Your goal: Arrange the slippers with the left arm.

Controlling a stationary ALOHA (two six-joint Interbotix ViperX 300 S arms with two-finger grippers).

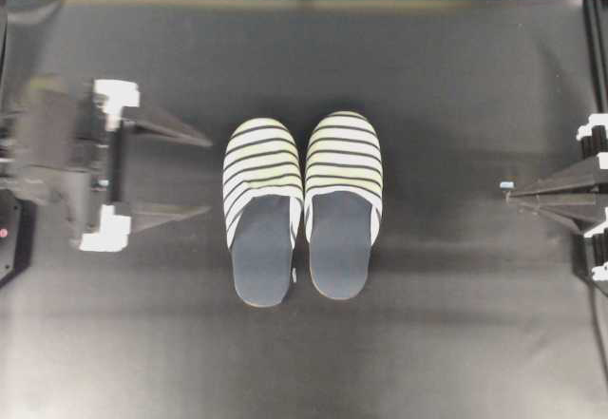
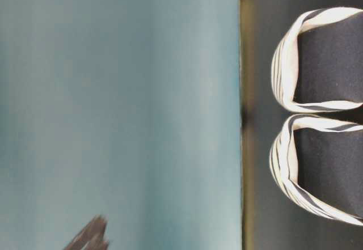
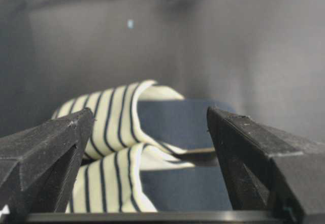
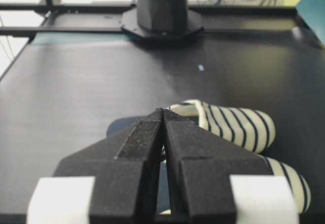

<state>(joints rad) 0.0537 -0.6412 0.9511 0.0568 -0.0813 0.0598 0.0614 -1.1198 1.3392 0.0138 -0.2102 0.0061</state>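
Slippers (image 1: 302, 205) are lying side by side, touching, at the middle of the dark table (image 1: 427, 343), striped toe covers pointing toward the far edge and navy insoles facing up. To their left, the left pincer (image 1: 210, 176) is hovering just beside the left slipper, its fingers (image 3: 48, 155) standing wide apart and empty, tips aimed at the pair. Well apart on the right, the right pincer (image 1: 506, 191) is sitting pressed together, holding nothing.
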